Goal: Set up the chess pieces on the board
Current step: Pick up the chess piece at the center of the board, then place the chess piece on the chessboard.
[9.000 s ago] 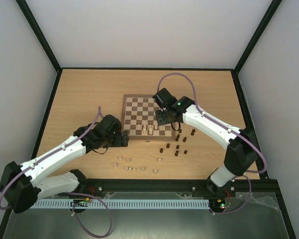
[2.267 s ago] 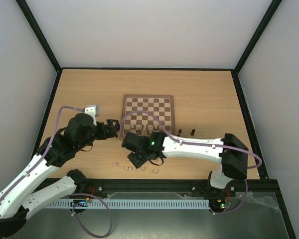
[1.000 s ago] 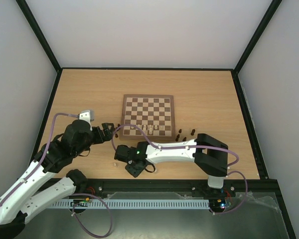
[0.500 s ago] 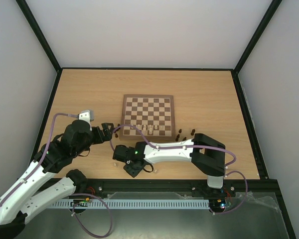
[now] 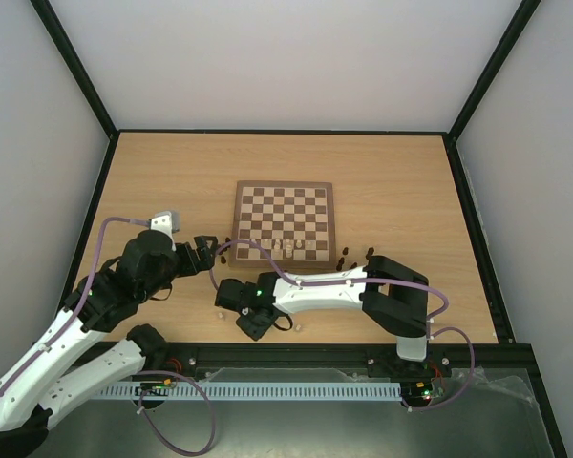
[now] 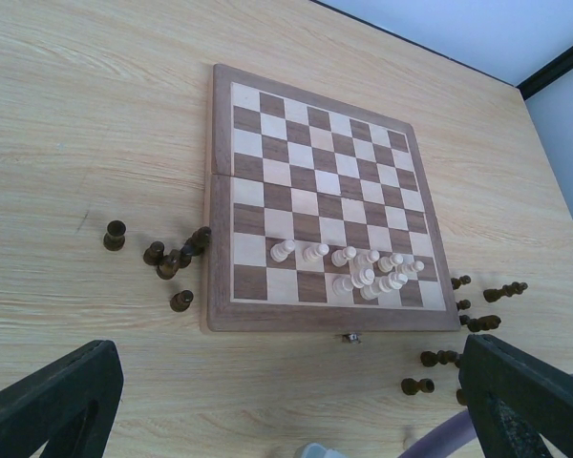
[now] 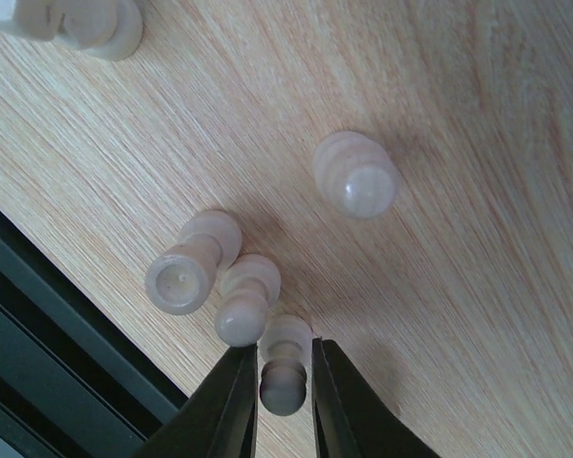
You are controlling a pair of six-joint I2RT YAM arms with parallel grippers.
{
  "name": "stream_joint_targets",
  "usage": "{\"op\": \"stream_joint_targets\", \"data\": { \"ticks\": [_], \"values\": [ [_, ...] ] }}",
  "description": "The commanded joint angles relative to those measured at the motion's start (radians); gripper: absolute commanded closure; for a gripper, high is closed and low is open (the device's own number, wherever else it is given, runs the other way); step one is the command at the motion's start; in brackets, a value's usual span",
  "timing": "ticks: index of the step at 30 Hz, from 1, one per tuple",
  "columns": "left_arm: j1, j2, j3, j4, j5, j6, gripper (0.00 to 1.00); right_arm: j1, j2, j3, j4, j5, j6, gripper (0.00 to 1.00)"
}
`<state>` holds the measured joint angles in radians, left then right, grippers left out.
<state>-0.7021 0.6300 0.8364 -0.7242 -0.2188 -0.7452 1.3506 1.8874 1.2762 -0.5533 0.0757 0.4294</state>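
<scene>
The tabletop (image 5: 401, 181) carries the board (image 6: 310, 200) near its centre. A cluster of pale pieces (image 6: 363, 272) stands bunched on the board's two nearest rows, and the far rows are bare. The dark pieces (image 6: 167, 260) all lie off the board, on both sides. Loose pale pieces (image 7: 353, 181) lie near the tabletop's front edge.

Right gripper (image 7: 284, 348): jaws clamped on one pale pawn (image 7: 285, 382) there.

Left gripper (image 5: 202, 250): jaws fully released, holding nothing.

Assessment: less than half complete.

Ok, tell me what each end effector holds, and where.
Right end effector pinches a pale chess piece by its narrow end. Left end effector is open, holding nothing.
</scene>
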Motion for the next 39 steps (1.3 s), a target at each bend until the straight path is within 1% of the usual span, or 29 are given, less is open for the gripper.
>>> {"op": "stream_joint_targets", "data": {
  "ticks": [1, 7, 15, 19, 22, 26, 30, 36, 39],
  "values": [
    [-0.002, -0.002, -0.002, -0.004, -0.013, -0.003, 0.0, 0.01, 0.015, 0.014, -0.027, 0.0, -0.004, 0.85],
    [-0.001, -0.001, -0.003, -0.002, -0.011, -0.005, 0.01, 0.008, -0.003, 0.018, -0.043, 0.015, 0.0, 0.9],
    [-0.002, 0.006, -0.005, 0.016, -0.001, -0.003, 0.01, -0.001, -0.093, 0.07, -0.126, 0.08, 0.006, 0.91],
    [-0.002, 0.013, -0.001, 0.024, 0.006, 0.004, 0.01, -0.038, -0.144, 0.104, -0.192, 0.124, 0.008, 0.91],
    [-0.002, 0.022, 0.003, 0.03, 0.009, 0.013, 0.0, -0.105, -0.195, 0.121, -0.241, 0.153, 0.007, 0.92],
    [-0.001, 0.048, 0.0, 0.046, 0.017, 0.031, 0.0, -0.238, -0.252, 0.159, -0.293, 0.195, -0.011, 0.92],
    [0.0, 0.09, 0.004, 0.06, 0.028, 0.049, 0.0, -0.353, -0.269, 0.19, -0.341, 0.254, -0.026, 0.92],
    [0.0, 0.159, 0.018, 0.078, 0.032, 0.077, 0.0, -0.518, -0.283, 0.178, -0.352, 0.285, -0.025, 0.92],
    [0.0, 0.197, 0.022, 0.083, 0.03, 0.091, 0.01, -0.58, -0.271, 0.164, -0.345, 0.294, -0.027, 0.91]
  ]
}}
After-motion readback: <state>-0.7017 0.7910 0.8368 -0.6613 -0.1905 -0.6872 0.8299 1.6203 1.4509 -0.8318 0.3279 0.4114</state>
